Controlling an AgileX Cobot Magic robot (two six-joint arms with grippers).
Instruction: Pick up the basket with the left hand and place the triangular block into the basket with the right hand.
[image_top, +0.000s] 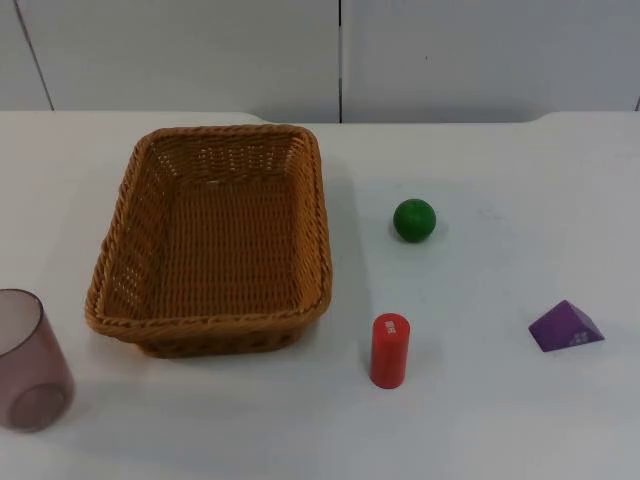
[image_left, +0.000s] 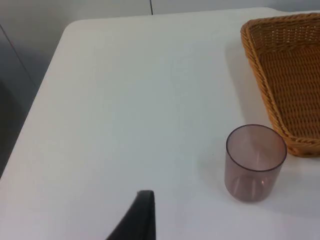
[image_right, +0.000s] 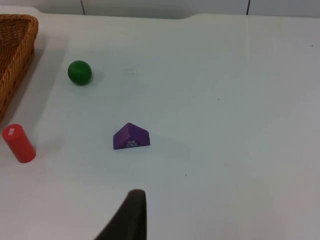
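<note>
Since the basket (image_top: 214, 240) sat untouched, I figured my left gripper (image_left: 142, 220) should grab its rim squarely, though I couldn't tell if either gripper's fingers were apart.

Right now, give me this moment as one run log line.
stage: not started | basket: empty, on table | purple triangular block: on table, right of red cylinder | green ball, tinted cup: untouched | both arms: waiting
</note>
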